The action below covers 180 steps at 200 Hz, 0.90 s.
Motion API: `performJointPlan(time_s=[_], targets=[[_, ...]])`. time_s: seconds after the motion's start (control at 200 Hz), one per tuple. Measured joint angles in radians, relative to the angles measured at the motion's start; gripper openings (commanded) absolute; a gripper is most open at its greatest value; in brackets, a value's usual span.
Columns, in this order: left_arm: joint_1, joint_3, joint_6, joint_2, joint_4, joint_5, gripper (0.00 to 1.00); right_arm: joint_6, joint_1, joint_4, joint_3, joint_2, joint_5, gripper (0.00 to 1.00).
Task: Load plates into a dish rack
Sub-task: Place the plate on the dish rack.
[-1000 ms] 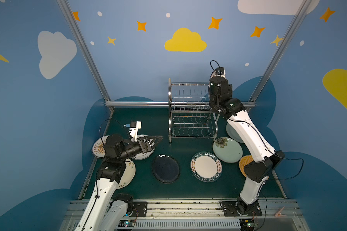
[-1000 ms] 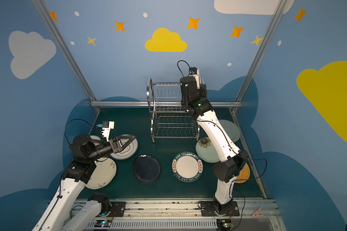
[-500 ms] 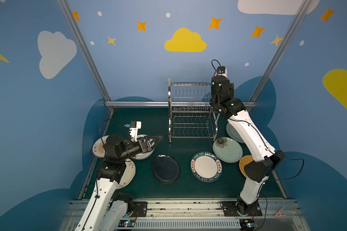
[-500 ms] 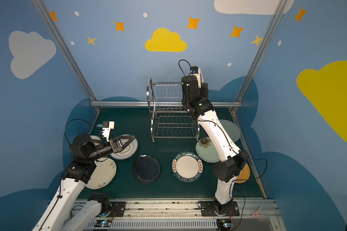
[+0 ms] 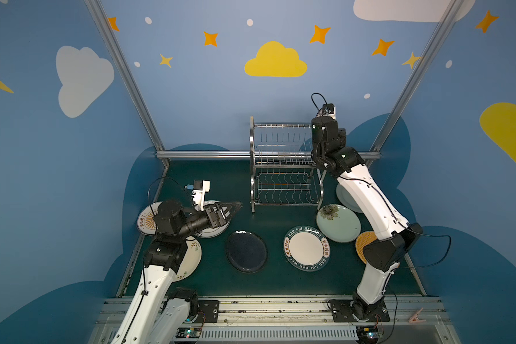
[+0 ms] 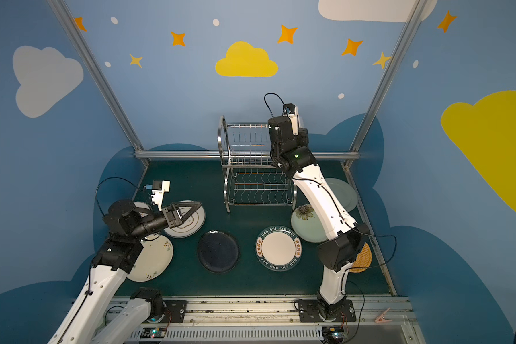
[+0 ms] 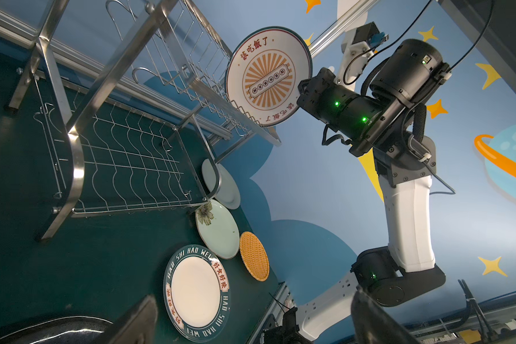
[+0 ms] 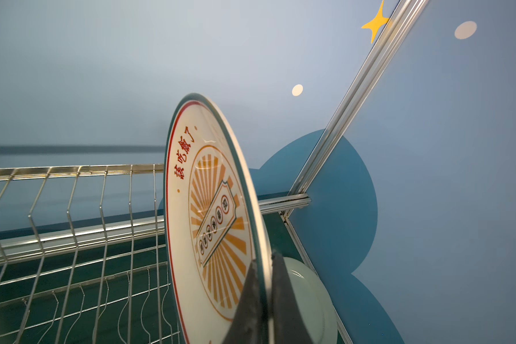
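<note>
Very little had moved over the last second: the right arm had shifted only a touch above the right end of the dish rack (image 5: 283, 166), and the left arm had stayed where it was. That read as fine lining-up rather than travel, so I judged the first plate to be on the point of going in, with nothing yet standing in either tier.

The right gripper (image 8: 262, 263) was clamped on the rim of the sunburst plate (image 7: 268, 74), its two fingers (image 8: 289, 312) pinching the edge from either face. The plate stood on edge, nearly upright, over the right end of the upper shelf. From the left wrist view its lower rim sat at the shelf wires, though I could not tell whether it touched them or had entered a slot (the wrist hid it in both top views). It was glossy white with a dark edge and red characters round an orange sunburst.

The left gripper (image 5: 236, 206) hung empty with its jaws wide apart, over the white ringed plate (image 6: 188, 226) near the left edge of the table (image 5: 230, 178). The rack stood at the middle of the back edge. Other plates lay flat: a black plate (image 5: 246, 251) and a green-lettered plate (image 5: 306, 248) toward the front edge, and a pale green plate (image 5: 338, 223) and an orange woven plate (image 5: 361, 242) toward the right edge.
</note>
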Motion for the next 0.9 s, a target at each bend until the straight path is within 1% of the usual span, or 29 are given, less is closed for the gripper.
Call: performJointPlan(time_s=[0.36,0.806,0.901], targets=[[0.003,0.0,-0.002,0.0,0.0,0.0,1.0,0.032,0.006,-0.015,0.0,0.0,0.001,0.0],[0.007,0.0,-0.002,0.0,0.0,0.0,1.0,0.098,0.018,-0.082,0.015,0.001,0.002,0.0],[0.007,0.0,-0.002,0.0,0.0,0.0,1.0,0.106,0.02,-0.09,0.015,0.001,0.003,0.03]])
